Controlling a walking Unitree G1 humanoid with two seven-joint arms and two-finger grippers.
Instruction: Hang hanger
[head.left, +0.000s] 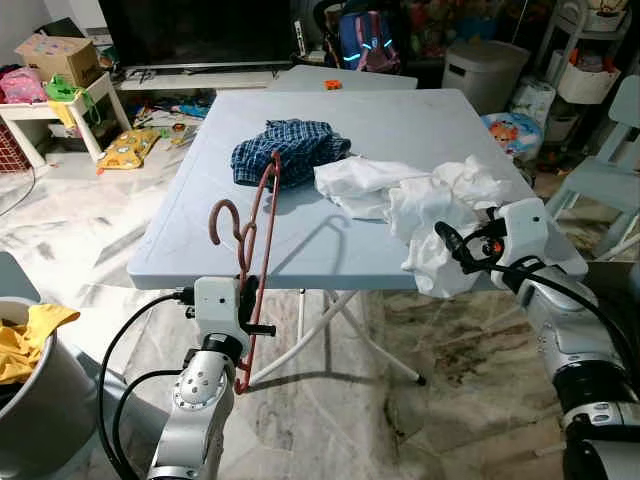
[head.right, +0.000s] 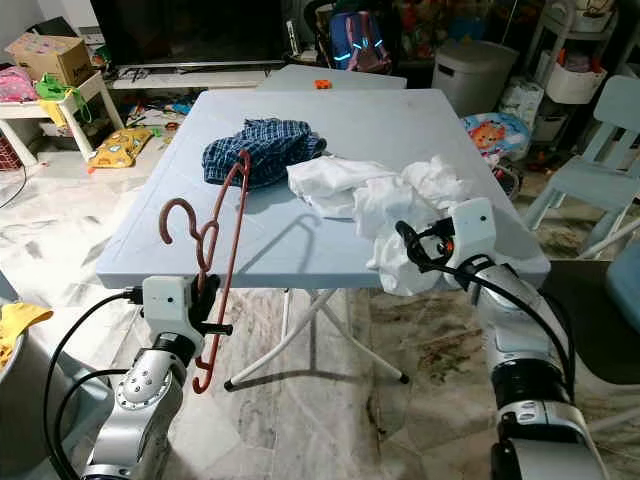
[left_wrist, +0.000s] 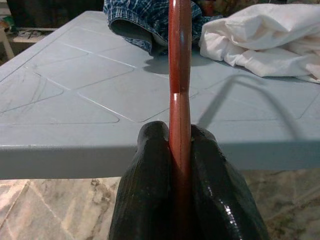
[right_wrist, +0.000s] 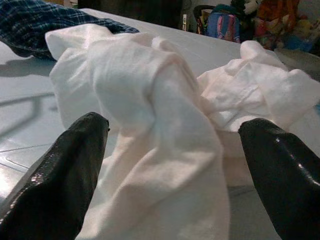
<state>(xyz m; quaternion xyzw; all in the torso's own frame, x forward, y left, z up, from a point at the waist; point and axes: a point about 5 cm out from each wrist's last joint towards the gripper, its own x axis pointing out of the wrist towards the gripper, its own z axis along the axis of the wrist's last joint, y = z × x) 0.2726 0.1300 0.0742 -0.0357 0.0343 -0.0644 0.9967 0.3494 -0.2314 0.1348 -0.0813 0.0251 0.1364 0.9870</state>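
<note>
the lower end of the red hanger (head.left: 255, 262) is cut off behind the left gripper (left_wrist: 181, 150) in the wrist view, where two black fingers (left_wrist: 148, 190) press tight on its thin edge and hide the part they clamp. from the head the hanger stands upright above that gripper, its hook (head.left: 224, 218) curling toward the robot's left, the frame rising in front of the near edge of the table (head.left: 200, 255).

the right gripper (right_wrist: 165, 150) has its fingers spread wide, one on each side of a crumpled white shirt (head.left: 430, 215) that droops over the table's near edge just ahead of it; whether the tips touch the cloth is hard to make out. beyond the white shirt, further from both grippers, lies a blue checked shirt (head.left: 288, 150) bunched on the tabletop.

the table is a pale blue folding one on white crossed legs, standing on a marbled floor (head.left: 330, 420). beside the left arm a grey bin (head.left: 35, 400) holds a yellow cloth (head.left: 25, 340), partly cut off by the frame. far behind sit a dark tv (head.left: 195, 30), a backpack (head.left: 362, 42), a cardboard box (head.left: 58, 55) and cluttered toys, too small to tell apart.
</note>
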